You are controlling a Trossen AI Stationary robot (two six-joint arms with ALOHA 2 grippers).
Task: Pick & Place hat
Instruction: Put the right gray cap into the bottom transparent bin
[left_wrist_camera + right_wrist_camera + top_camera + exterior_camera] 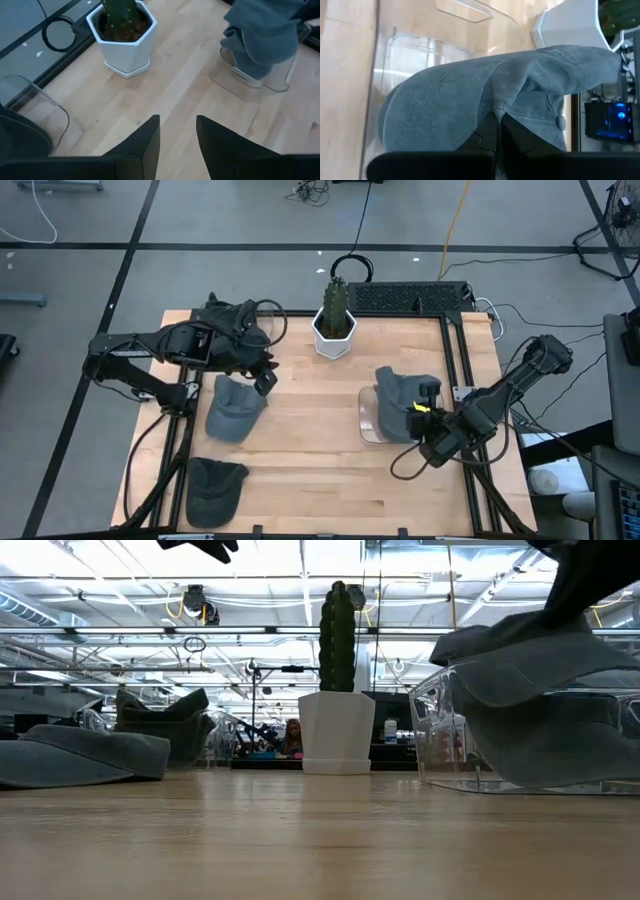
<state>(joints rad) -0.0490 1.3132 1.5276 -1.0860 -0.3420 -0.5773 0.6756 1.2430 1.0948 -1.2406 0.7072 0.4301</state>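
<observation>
A grey-blue hat (400,392) (445,100) lies draped over a clear plastic stand (368,420) (440,730) on the table's right half. My right gripper (428,398) (497,125) is at the hat's right side, shut on it. My left gripper (265,380) (177,132) hovers open above the table's left half, beside a second grey-blue hat (235,410) (80,755) that rests flat on the wood. It touches nothing. My right gripper pinches a raised fold of the hat's crown cloth (502,107) between its two fingers. It comes slanting from the table's right side. The hat rests on the clear stand, its crown bulging over the stand's wall.
A cactus in a white hexagonal pot (335,325) (125,35) stands at the far middle. A dark hat (215,485) lies at the near-left corner. Another dark hat (160,720) sits on a clear stand (35,100) far left. Bare wood lies in the near middle.
</observation>
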